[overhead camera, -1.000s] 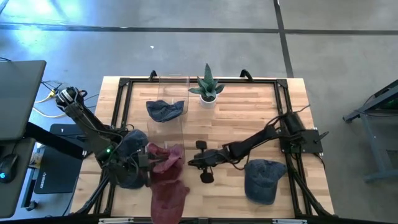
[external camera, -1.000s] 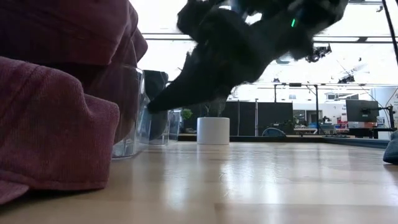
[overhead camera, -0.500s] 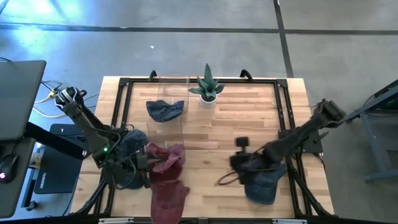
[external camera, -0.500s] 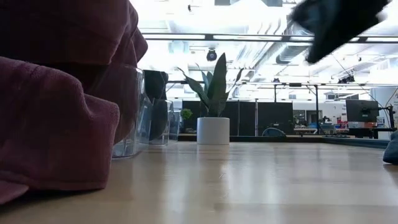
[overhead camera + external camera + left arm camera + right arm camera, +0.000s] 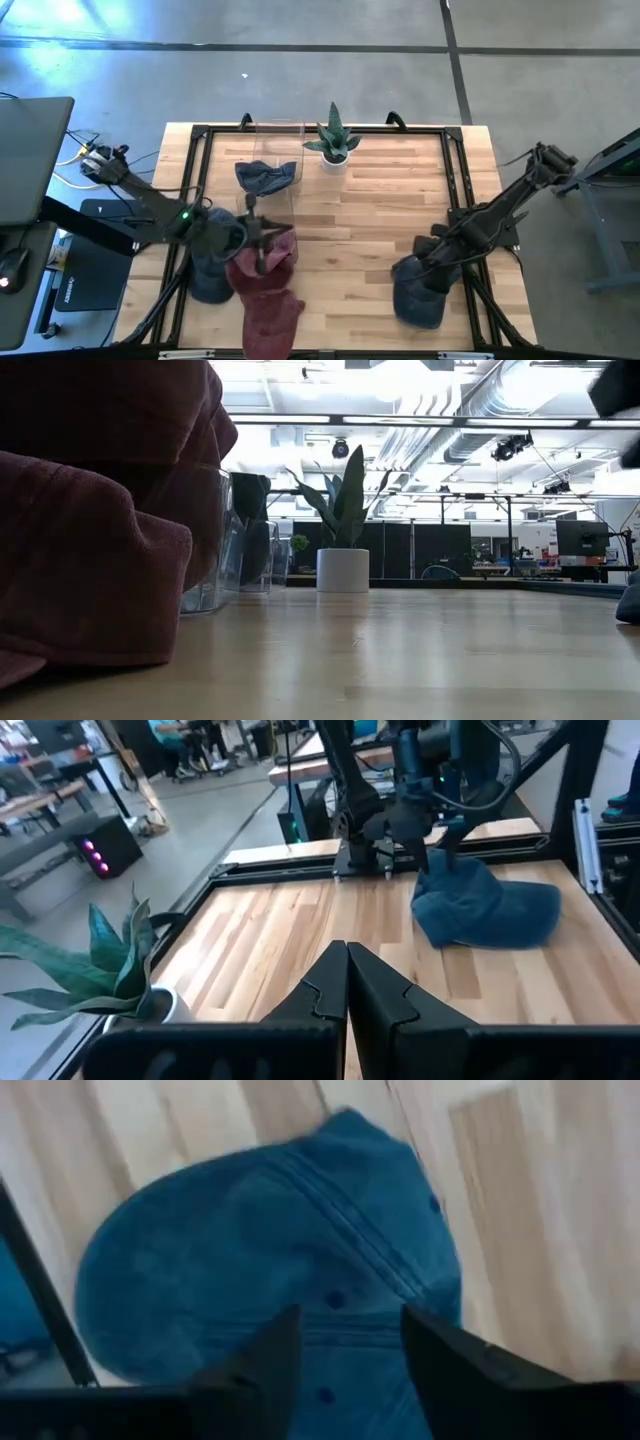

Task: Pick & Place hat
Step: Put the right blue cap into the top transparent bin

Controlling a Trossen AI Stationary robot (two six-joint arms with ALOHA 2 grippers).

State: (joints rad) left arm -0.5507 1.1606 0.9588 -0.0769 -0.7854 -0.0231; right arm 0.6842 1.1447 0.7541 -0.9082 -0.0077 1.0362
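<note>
A blue hat (image 5: pixel 418 292) lies crown up on the wooden table near its right edge, also seen in the left wrist view (image 5: pixel 487 905). My right gripper (image 5: pixel 345 1352) is open just over the hat's crown (image 5: pixel 260 1270), pointing down (image 5: pixel 432 262). My left gripper (image 5: pixel 347 982) is shut with nothing between its fingers. It is held level above the maroon hats (image 5: pixel 262 268) at the table's left (image 5: pixel 262 236). Another blue hat (image 5: pixel 267 178) rests in a clear container (image 5: pixel 285 135) at the far left. My right gripper comes at the blue hat from above, one finger (image 5: pixel 262 1365) on either side of the crown's seam. I cannot tell whether the fingertips touch the cloth. The hat lies flat on the table.
A potted plant (image 5: pixel 334 140) stands at the far edge in the middle. A second maroon hat (image 5: pixel 272 316) lies at the near edge, and a dark blue hat (image 5: pixel 210 262) under my left arm. Bare wood (image 5: pixel 370 200) stretches between the two arms.
My right gripper has swung from the table's middle toward the right edge and risen a little, to a place over the blue hat. My left gripper has moved a little toward the table's right and far side, over the maroon hats. The hats lie as before.
</note>
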